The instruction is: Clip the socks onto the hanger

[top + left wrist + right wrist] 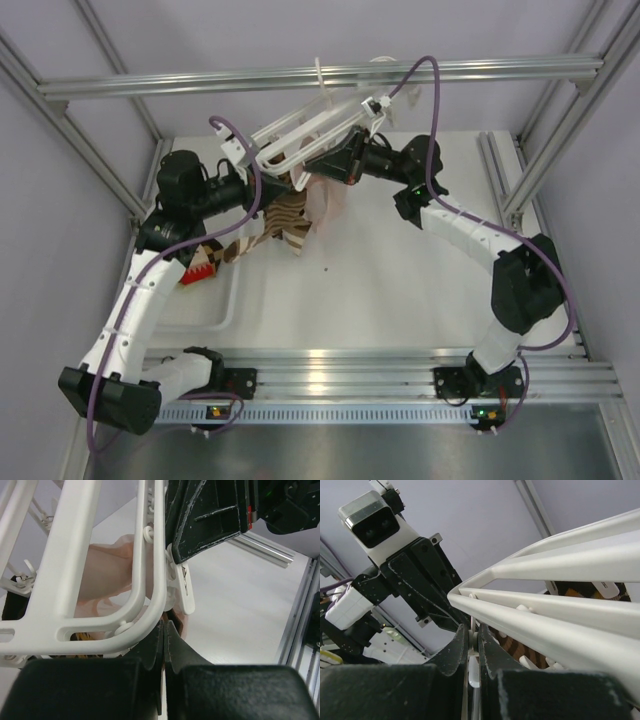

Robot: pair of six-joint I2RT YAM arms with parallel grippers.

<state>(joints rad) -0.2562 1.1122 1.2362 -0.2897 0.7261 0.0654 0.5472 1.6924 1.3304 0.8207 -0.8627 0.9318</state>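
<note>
Status: clipping in progress, not complete. The hanger [290, 140] is tilted, with both arms working at one of its corners. The left gripper [164, 630] sits directly under that corner with its fingers pressed together; whether fabric is caught between them cannot be determined. The right gripper [472, 642] is beside the same corner, against a clip [184, 587], with its fingers closed on a thin white part of the hanger. One of the socks [287, 222] hangs just below the hanger, next to a pale pink sock [328, 198]. No view confirms that a clip is holding the striped sock. More striped fabric extends away from the hanger under the left forearm and probably remains to be clipped.
</note>
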